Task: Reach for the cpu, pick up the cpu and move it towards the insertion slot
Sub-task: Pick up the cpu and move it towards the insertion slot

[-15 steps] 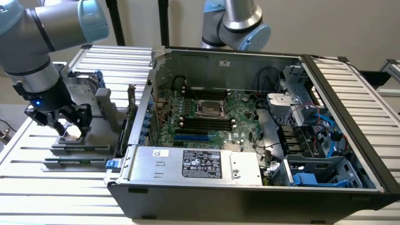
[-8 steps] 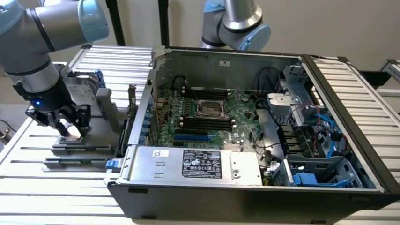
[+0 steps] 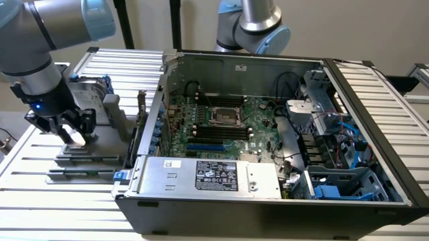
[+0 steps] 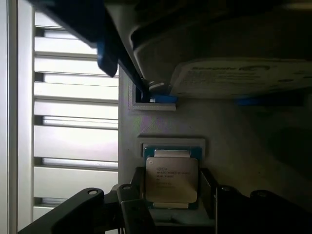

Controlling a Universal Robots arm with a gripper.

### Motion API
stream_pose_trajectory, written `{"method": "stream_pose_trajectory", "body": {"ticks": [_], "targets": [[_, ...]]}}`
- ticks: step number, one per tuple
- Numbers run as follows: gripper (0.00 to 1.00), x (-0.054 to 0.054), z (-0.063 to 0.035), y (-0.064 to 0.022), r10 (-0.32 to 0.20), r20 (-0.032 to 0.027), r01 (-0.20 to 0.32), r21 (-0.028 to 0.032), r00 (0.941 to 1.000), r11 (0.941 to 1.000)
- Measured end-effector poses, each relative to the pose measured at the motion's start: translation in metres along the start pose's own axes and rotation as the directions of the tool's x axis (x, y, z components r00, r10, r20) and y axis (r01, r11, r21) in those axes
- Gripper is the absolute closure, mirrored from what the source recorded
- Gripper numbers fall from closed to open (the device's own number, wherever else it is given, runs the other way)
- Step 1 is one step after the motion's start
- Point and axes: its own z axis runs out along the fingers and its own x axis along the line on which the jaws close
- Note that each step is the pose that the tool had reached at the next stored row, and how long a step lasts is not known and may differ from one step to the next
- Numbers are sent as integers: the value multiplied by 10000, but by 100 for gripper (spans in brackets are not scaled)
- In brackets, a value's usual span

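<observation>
Silver on its top face with a green rim, the cpu (image 4: 171, 179) lies flat in a shallow pocket of the grey holder (image 4: 234, 141) at the exterior view's left, on the slatted pale surface (image 3: 27, 165). The hand (image 3: 72, 138) of the working arm (image 3: 40, 65) is down over it, straddling it from two opposite sides. Whether the hand already pinches the chip or stands spread just off its edges I cannot tell; it sits very close to the green rim on both sides. I judge the reach done, or all but done, and the pick-up not yet done, since the chip looks seated in its pocket rather than raised from it. The carry is wholly left: the insertion slot (image 3: 224, 116), a shiny square frame with a dark centre on the green motherboard (image 3: 262, 125), lies well apart toward the exterior view's right, inside the open computer case (image 3: 268, 213). By count, left to right: one working arm with one hand, one cpu, one grey holder, one hard drive (image 3: 87, 93) with a blue bracket near the cpu, one computer case, one insertion slot, one labelled power supply (image 3: 214, 175) at the case's near edge, and one second arm (image 3: 258, 27) behind the case. Long black memory slots (image 3: 221, 131) flank the socket, too crowded to count surely.
</observation>
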Motion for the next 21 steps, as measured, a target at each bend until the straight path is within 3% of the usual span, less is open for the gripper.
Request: {"method": "stream_pose_trajectory", "body": {"ticks": [13, 21], "targets": [[45, -44, -556, 4, 0, -107, 0, -5, 9999, 10000], [45, -184, -922, 2, 2, -175, -2, -8, 9998, 10000]]}}
